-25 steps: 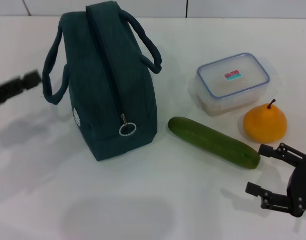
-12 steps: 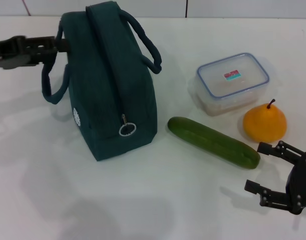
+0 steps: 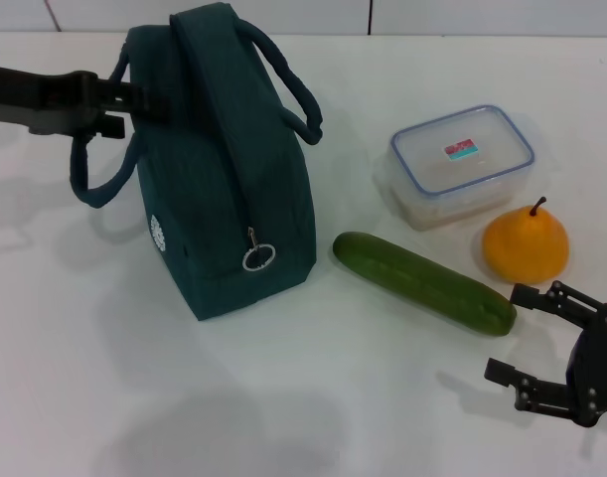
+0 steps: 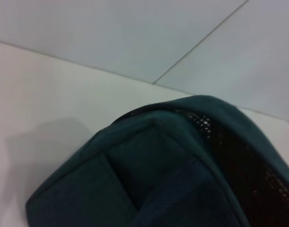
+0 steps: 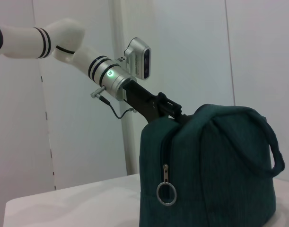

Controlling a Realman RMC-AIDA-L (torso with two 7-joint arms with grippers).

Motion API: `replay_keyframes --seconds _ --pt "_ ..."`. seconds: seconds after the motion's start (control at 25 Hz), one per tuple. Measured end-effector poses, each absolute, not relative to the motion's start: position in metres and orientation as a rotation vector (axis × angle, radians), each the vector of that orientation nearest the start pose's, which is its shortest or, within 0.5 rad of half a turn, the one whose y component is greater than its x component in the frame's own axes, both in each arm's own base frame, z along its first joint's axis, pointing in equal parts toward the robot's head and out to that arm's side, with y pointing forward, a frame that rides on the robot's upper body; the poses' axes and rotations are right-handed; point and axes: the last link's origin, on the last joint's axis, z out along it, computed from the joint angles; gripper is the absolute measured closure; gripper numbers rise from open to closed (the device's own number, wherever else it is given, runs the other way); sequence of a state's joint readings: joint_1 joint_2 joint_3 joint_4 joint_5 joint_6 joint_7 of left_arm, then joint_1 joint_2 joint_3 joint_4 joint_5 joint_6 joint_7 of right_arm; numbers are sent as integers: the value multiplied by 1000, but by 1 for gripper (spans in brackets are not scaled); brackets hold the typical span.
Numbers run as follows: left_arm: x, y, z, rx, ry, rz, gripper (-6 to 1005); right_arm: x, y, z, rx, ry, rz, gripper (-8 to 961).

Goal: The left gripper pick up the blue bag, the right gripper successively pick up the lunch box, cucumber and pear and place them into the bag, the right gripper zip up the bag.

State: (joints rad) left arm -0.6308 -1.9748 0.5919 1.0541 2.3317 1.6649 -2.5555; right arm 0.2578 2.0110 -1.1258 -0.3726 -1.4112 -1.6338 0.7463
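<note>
The blue bag (image 3: 219, 169) stands upright and unzipped at the centre-left, its ring zip pull (image 3: 258, 257) facing me. My left gripper (image 3: 134, 99) reaches in from the left and touches the bag's top where the left loop handle (image 3: 89, 184) joins. The right wrist view shows it (image 5: 175, 112) against the bag (image 5: 215, 165). The left wrist view shows only the bag's top (image 4: 172, 165). The lunch box (image 3: 462, 162), the cucumber (image 3: 422, 281) and the pear (image 3: 527, 246) lie to the right of the bag. My right gripper (image 3: 512, 335) is open and empty, just in front of the pear.
Everything stands on a white table (image 3: 283, 397), with a white wall (image 3: 283, 15) behind it. There is bare table in front of the bag and to its left.
My left gripper has moved right, from the table's left edge to the bag's left handle. The bag has leaned slightly right and the handle has swung left. The right gripper is still.
</note>
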Motion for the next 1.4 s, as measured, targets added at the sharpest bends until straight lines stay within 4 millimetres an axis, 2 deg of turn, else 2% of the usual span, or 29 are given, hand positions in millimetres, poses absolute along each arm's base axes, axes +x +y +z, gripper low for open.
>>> replay_keyframes --seconds 0.2,0.6,0.84,1.04,1.16,1.28,1.4 --pt "-245 377 103 -2238 -1676 -346 217 307 233 -24 -2593 278 950 92" --pt "-242 378 102 -2247 -1690 -320 247 308 232 -24 -2586 288 952 92" --pt "-240 378 102 -2260 -1670 -318 444 308 232 -24 -2585 289 951 92" --pt "-239 378 101 -2265 -1674 -317 674 307 232 -25 -2584 291 956 91" --pt "-239 377 102 -2268 -1680 -325 909 307 233 -24 -2572 304 968 92" --pt "-236 375 106 -2283 -1692 -378 924 305 234 -19 -2493 365 1047 92" --pt "-235 370 110 -2300 -1712 -447 939 303 239 -4 -2304 537 1230 93"
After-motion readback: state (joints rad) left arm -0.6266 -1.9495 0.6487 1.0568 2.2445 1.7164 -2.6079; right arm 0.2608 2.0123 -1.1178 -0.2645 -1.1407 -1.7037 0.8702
